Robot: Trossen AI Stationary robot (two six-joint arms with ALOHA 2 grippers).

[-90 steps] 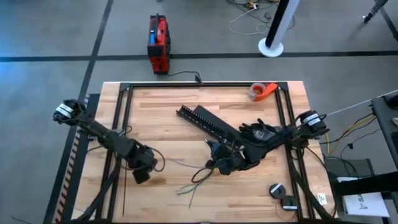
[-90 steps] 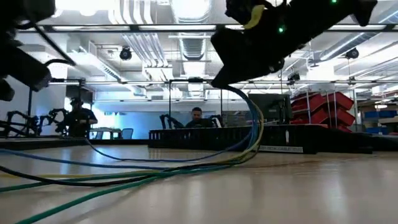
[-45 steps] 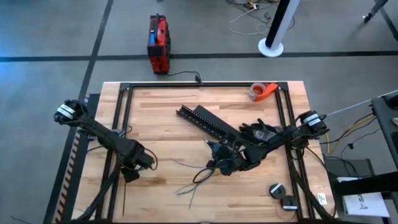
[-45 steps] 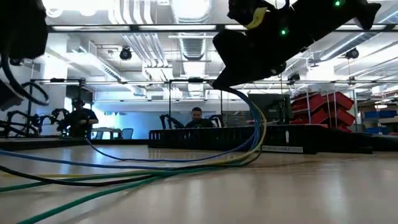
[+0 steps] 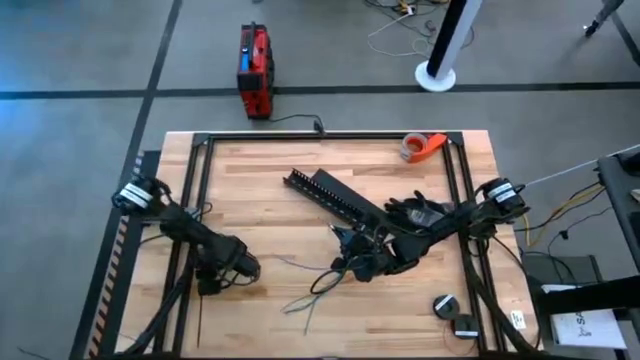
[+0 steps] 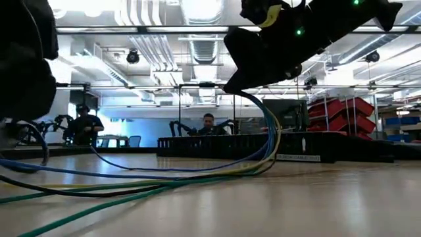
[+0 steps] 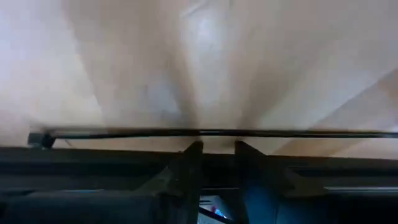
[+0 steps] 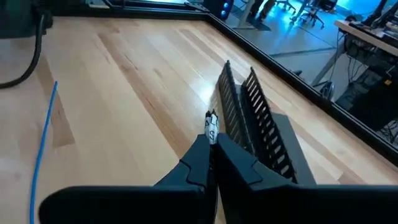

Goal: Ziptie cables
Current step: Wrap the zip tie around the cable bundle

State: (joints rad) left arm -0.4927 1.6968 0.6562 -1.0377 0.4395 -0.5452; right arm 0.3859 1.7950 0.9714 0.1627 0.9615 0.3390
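Note:
The cables point(image 5: 318, 287), thin green, blue and dark wires, fan out over the wooden table near its middle front. In the low view they rise in a curve point(image 6: 268, 131) to my right gripper point(image 5: 358, 266), which is shut on them above the table. My left gripper point(image 5: 226, 276) is low over the table's left side, narrowly open. In its wrist view, a thin black ziptie point(image 7: 217, 132) lies flat across the wood just beyond the gripper point(image 7: 217, 149). I cannot tell whether the fingers touch it. My right gripper pinches the cable bunch near one end between its two shut fingers. A short pale stub point(image 8: 212, 121) pokes out past the fingertips. The fingers slant down from the table's right side. The cables hang below point(image 6: 262, 105) in a slack curve, and their remaining length lies on the table.
A long black slotted channel and a plain flat black strip lie slanted behind the right gripper. A tape roll point(image 5: 421, 146) sits at the far right, small dark round parts point(image 5: 446, 306) at the near right. A black frame point(image 5: 190, 200) rims the table. People point(image 6: 208, 123) sit beyond the table.
My left arm has swung in over the table's left side and brought its gripper down close to the wood. My right gripper has kept still with the cables.

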